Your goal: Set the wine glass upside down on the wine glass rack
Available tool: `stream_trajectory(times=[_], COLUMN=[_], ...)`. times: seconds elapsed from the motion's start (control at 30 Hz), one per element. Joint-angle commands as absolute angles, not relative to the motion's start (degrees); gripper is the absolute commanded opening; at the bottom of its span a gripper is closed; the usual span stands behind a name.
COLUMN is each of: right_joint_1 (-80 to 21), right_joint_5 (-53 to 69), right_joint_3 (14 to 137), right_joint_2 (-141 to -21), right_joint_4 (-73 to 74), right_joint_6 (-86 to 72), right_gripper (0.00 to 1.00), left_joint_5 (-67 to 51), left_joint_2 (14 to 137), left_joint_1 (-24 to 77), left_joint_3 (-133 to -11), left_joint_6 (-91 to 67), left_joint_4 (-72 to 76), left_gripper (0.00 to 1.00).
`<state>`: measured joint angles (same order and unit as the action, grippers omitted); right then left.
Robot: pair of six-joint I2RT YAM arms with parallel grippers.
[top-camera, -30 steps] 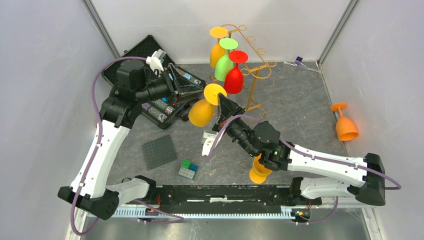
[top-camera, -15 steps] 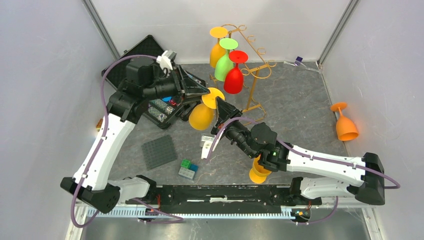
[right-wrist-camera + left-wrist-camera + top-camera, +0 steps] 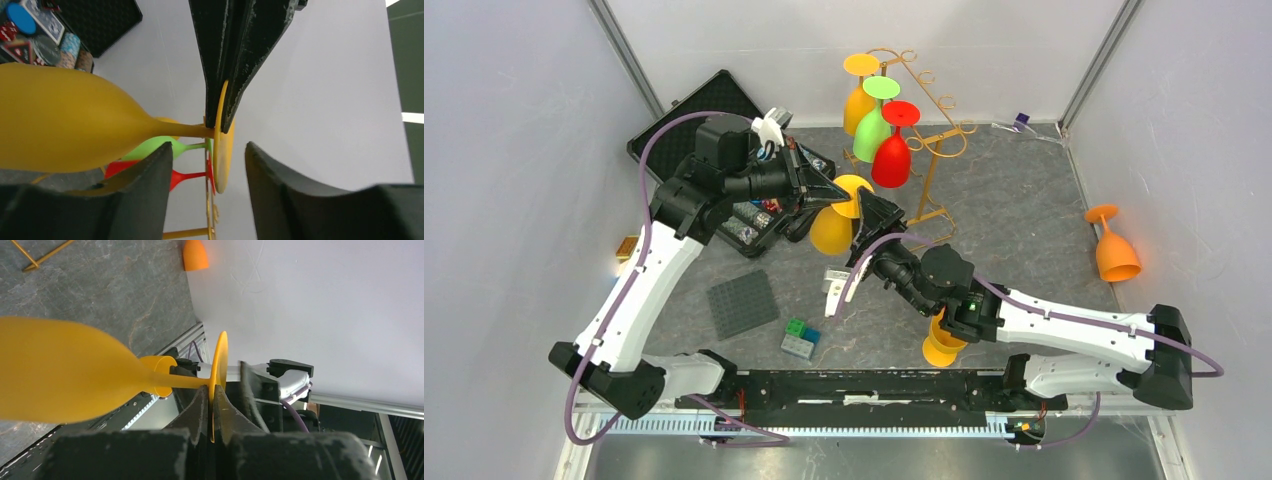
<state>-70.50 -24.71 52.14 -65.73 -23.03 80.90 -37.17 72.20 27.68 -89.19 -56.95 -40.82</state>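
From the overhead camera I see the yellow wine glass (image 3: 831,230) held in the air between my two arms. It is near the middle of the grey table (image 3: 1024,220), just left of the gold wine glass rack (image 3: 930,172) and not touching it. The left gripper (image 3: 819,190) reaches in from the left to the glass's round foot. The right gripper (image 3: 874,215) comes up from below right, close to the same foot. From above I cannot tell which claw has hold of the glass.

The wrist cameras show it. In the left wrist view, the left claw's two black fingers (image 3: 197,405) are clenched on the edge of the thin foot disc. The stem and bowl stretch away to the left of the frame. In the right wrist view, the right claw is released. Its fingers stand wide apart on either side of the foot without touching it, and the left claw's fingers are clamped on the disc from above.

Only the overhead view shows the whole rack. An amber glass (image 3: 859,105), a green glass (image 3: 871,130) and a red glass (image 3: 891,158) hang on it, bowls down. An orange glass (image 3: 1114,250) lies near the right wall.
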Motion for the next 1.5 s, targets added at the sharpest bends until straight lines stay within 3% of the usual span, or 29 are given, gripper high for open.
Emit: stream_trajectory(times=[0.0,0.13,0.17,0.4,0.87,1.2,1.47], right_joint_1=[-70.93,-70.75,-70.52,-64.84,-38.08,-19.61,-13.19], right_joint_5=[-26.83,-29.43,-29.02,-16.64,10.42,24.00,27.70], right_joint_3=[60.39,73.46,75.51,91.78,104.72,100.14,96.58], right_joint_2=[-66.79,-70.34,-70.83,-74.40,-76.47,-74.44,-73.14], right_joint_4=[-15.00,-0.22,3.23,20.01,27.11,22.97,20.88], right_joint_6=[70.84,59.41,56.94,38.39,9.95,-10.24,-17.41], right_gripper=[0.69,0.95,0.98,0.98,0.98,0.98,0.98], left_joint_5=[-34.63,-31.90,-31.66,-31.29,-35.60,-34.49,-34.16], left_joint_2=[70.36,70.35,70.39,71.93,77.47,83.59,89.11], left_joint_1=[28.10,27.96,27.95,27.95,28.24,30.05,31.01], left_joint_3=[-90.12,-90.09,-90.01,-90.10,-86.94,-88.24,-92.37], left_joint_6=[-54.71,-53.91,-53.81,-54.07,-70.34,-73.71,-73.99], left_joint_4=[-40.23,-41.35,-41.45,-40.53,-16.44,-10.75,-10.90], left_gripper=[0.02,0.02,0.02,0.02,0.02,0.02,0.02])
